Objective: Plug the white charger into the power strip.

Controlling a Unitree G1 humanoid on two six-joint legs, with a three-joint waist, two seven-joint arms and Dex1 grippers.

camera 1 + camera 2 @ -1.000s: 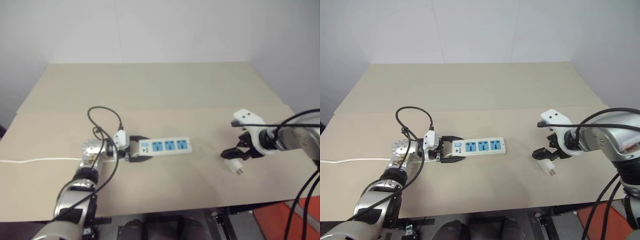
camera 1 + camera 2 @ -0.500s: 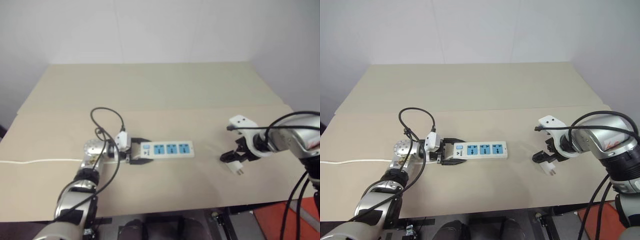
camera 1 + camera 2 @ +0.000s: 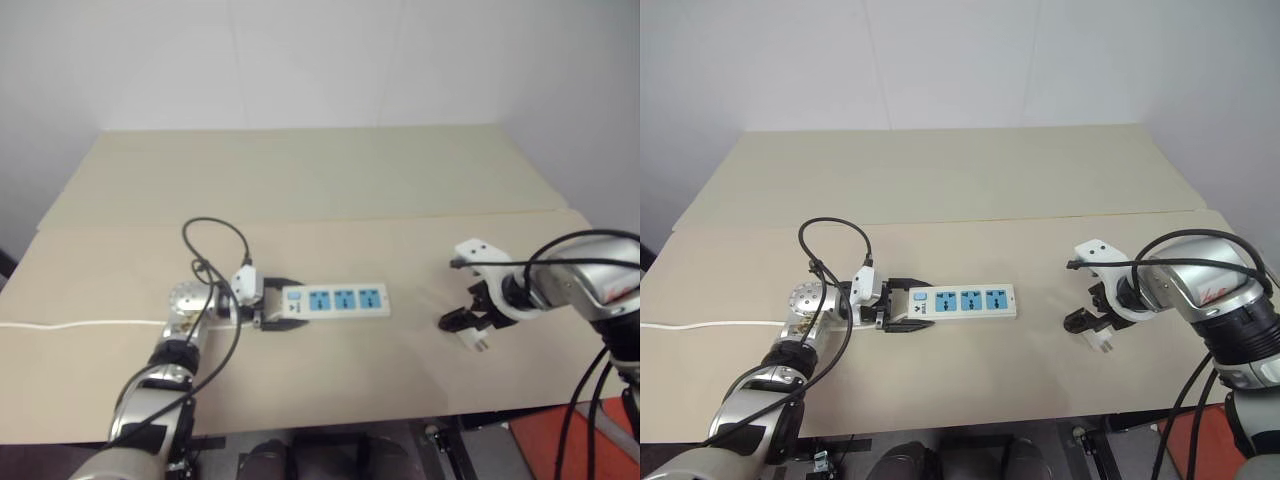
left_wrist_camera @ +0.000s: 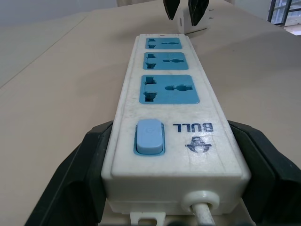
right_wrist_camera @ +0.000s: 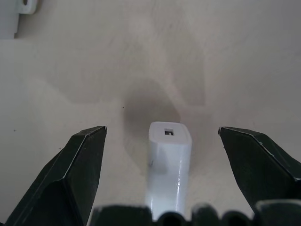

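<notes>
The power strip [image 3: 962, 302] lies flat on the tan surface [image 3: 970, 190], its three blue sockets facing up. The left gripper [image 3: 902, 307] clamps the strip's switch end — one black finger against each long side, cord running out past the wrist. Well to the right, the white charger [image 5: 168, 165] lies on the surface on its side. The right gripper [image 5: 164, 174] hangs over it with its fingers [image 5: 77, 174] spread wide, one on each side of the charger, neither touching it.
</notes>
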